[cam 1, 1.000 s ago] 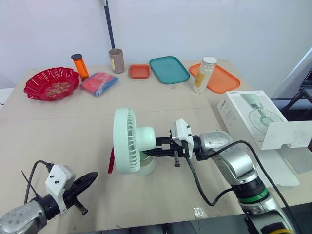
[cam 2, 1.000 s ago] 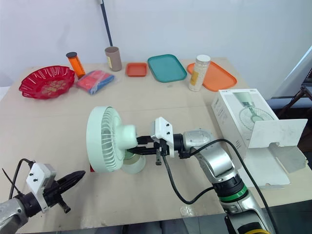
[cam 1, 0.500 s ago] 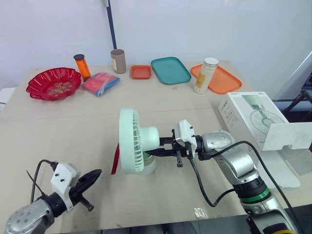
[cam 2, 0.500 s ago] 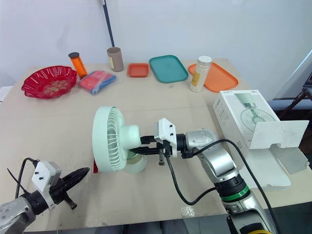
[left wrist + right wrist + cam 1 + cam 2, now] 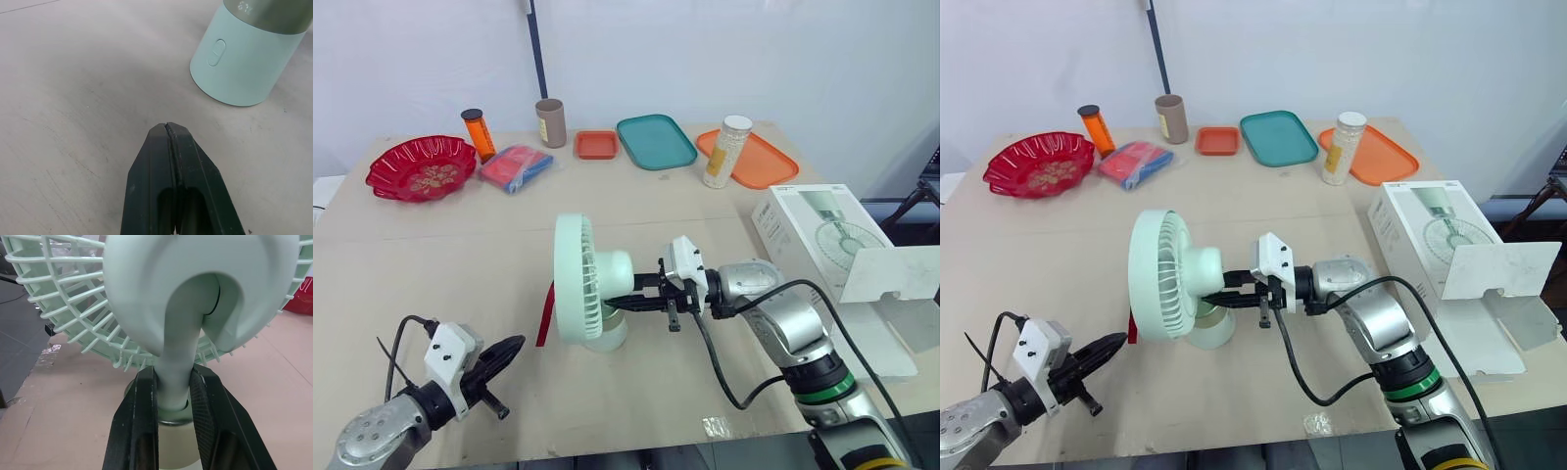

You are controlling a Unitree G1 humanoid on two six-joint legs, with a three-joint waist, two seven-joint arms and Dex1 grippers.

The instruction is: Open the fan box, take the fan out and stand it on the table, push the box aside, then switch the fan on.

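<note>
Right gripper [image 5: 173, 377] is still pinching the upright fan [image 5: 587, 294] by its neck.
Left gripper [image 5: 167, 127] (pressed together) is edging nearer the base [image 5: 239, 63] just ahead of it; the box [image 5: 813, 235] is lying well to the right of the right gripper.

the fan [image 5: 195, 293] looks like smooth, matt, pale-green plastic. my left gripper [image 5: 167, 128] is black plastic with a dull sheen. the worktop [image 5: 73, 98] is matt, beige and faintly scuffed, like board. the box [image 5: 808, 230] looks like white printed card. the red bowl [image 5: 421, 166] at the worktop's far left corner is glossy.
</note>
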